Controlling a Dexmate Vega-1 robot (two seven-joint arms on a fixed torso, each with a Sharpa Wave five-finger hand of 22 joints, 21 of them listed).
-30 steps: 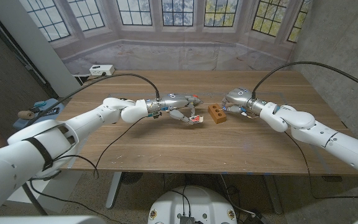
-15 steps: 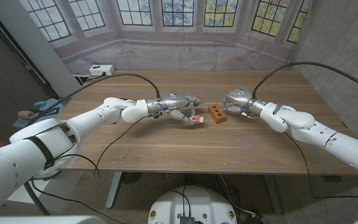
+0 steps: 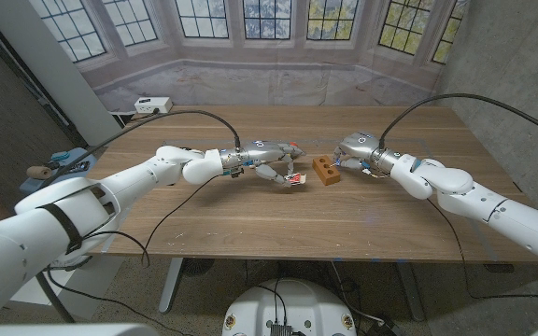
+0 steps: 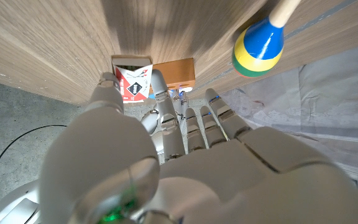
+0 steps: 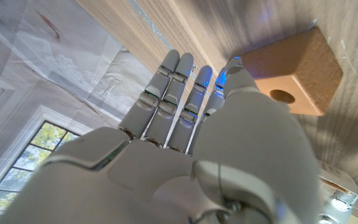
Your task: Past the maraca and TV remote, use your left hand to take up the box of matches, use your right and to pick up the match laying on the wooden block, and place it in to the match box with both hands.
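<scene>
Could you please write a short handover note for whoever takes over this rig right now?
Left hand: holds the small red-and-white cardboard matchbox between thumb and fingers, just left of the block.
Right hand: at the right end of the small tan wooden block with round holes, fingers curled in, thumb tip at the block's edge; whether it has the match cannot be told.
The blue-and-yellow maraca lies beyond the left hand.
Done: matchbox taken up.
Left: secure the match, bring it over, put it into the matchbox using both hands.
</scene>
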